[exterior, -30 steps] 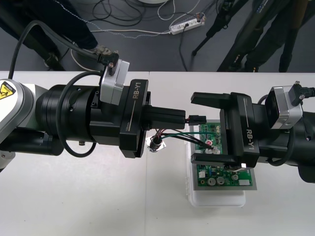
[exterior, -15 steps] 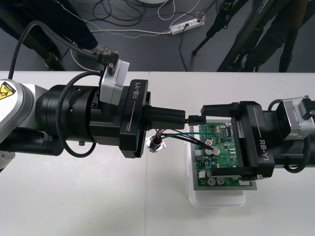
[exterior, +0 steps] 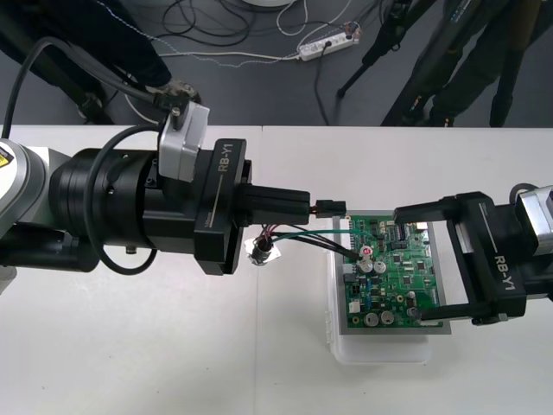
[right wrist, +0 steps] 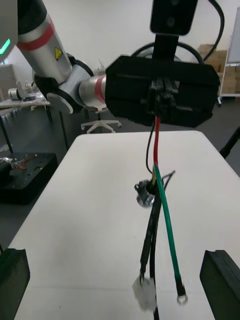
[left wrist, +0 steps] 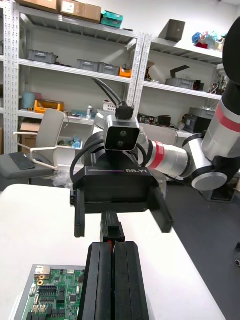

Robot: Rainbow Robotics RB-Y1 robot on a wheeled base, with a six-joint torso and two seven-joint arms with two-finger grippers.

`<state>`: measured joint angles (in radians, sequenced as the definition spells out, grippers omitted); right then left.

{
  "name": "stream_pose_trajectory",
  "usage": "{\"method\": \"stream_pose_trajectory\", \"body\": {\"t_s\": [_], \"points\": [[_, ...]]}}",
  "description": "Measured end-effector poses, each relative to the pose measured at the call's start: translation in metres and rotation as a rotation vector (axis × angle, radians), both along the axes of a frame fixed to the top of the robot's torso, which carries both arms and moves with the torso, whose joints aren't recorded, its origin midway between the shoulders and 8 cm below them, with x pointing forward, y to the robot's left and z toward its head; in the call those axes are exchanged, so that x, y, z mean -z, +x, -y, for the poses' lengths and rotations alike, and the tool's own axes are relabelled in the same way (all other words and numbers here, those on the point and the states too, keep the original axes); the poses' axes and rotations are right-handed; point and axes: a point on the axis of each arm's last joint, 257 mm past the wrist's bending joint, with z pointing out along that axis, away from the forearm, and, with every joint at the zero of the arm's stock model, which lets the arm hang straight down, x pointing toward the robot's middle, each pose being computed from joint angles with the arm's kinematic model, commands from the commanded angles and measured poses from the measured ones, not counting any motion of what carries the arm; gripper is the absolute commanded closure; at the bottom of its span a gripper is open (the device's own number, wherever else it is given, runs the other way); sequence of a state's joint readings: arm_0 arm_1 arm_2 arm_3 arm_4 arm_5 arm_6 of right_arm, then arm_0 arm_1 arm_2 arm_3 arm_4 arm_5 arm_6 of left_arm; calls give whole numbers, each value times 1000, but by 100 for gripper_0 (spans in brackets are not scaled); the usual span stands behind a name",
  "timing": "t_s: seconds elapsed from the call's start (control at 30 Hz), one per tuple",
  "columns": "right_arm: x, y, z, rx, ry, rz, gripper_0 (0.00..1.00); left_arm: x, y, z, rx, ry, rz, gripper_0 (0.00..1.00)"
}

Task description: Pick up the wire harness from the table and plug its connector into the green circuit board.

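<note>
My left gripper (exterior: 308, 206) is shut on the harness's small black plug (exterior: 329, 207), holding it above the left edge of the green circuit board (exterior: 393, 268). In the left wrist view my fingers (left wrist: 100, 280) are pressed together with the plug (left wrist: 114, 233) sticking out past them. Red, black and green wires (right wrist: 167, 225) hang from the plug, with the round metal socket (exterior: 259, 252) dangling below. My right gripper (exterior: 408, 266) is open over the right part of the board, apart from the plug. Its fingers (right wrist: 220, 280) stand wide apart in the right wrist view.
The board sits on a white base (exterior: 380, 353) at the table's right centre. A small white connector (right wrist: 145, 295) and a ring terminal (right wrist: 181, 299) hang at the wires' lower ends. The table edge borders dark floor with cables (exterior: 259, 35).
My right gripper has drawn back to the right, from beside the plug to the board's right side. My left arm has shifted slightly left with the plug still held.
</note>
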<state>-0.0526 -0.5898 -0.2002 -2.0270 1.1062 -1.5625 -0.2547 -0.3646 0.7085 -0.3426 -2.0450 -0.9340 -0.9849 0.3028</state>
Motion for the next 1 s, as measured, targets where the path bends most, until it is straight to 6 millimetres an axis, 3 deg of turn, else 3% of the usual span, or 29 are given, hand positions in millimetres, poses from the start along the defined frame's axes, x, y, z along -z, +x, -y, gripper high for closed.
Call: {"method": "stream_pose_trajectory", "body": {"t_s": [0.43, 1.0], "points": [[33, 47, 57, 211, -266, 52, 0, 12, 4, -23, 8, 14, -40, 100], [85, 78, 123, 351, -635, 77, 0, 63, 22, -59, 35, 17, -4, 100]]}}
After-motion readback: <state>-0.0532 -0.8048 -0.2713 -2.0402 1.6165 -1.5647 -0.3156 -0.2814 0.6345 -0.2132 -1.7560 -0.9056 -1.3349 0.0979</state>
